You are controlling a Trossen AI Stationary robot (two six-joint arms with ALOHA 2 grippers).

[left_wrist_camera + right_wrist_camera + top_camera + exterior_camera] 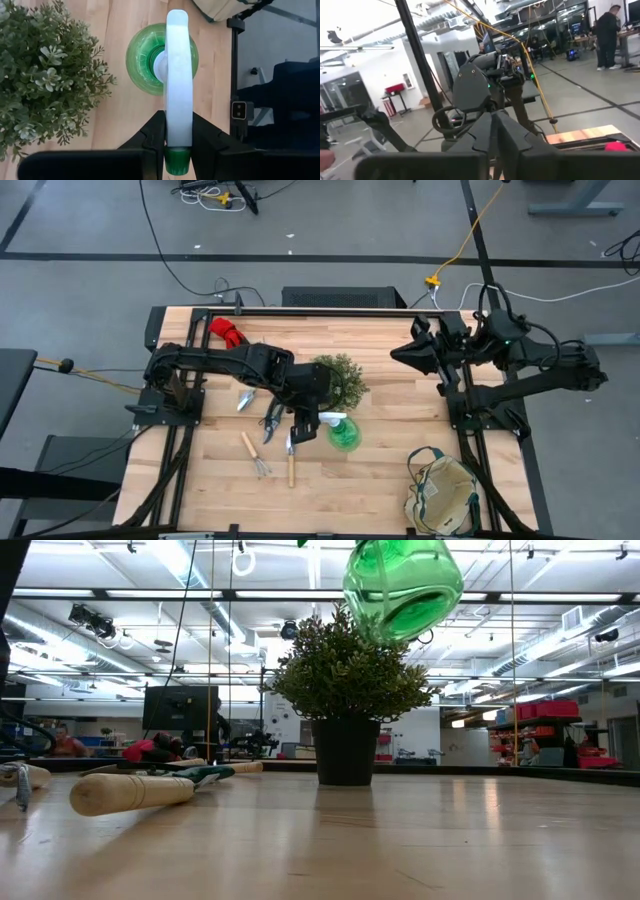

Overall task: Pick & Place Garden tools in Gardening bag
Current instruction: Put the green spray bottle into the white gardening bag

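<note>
Low view, nearest: a wooden-handled tool (132,792) lay on its side on the table (400,840), other tools and the red gloves (150,749) behind it.
Spray bottle: green bottle (402,585) hung in the air above the potted plant (345,690), clear of the tabletop.
Left gripper: left gripper (178,137) was over mid-table, just beside the plant (338,380); fingers (150,137) pinched the bottle's white trigger head (179,85) from both sides, green body (142,60) hanging below.
High view, bottle: bottle (343,432) showed at the end of the left arm, beside the plant's front edge.
Tools on table: pruning shears (271,420), a trowel (245,398), a small fork (255,455) and another wooden-handled tool (291,460) lay loose on the wood to the left of the bottle.
Gloves: red gloves (228,332) at the far left part of the table.
Gardening bag: beige bag (442,492) with green trim sat at the near right corner, well apart from the bottle.
Right gripper: right gripper (402,352) was raised at the far right side of the table; fingers (482,131) pressed together, nothing between them.
Farthest: a person (607,35) stood in the room beyond.
</note>
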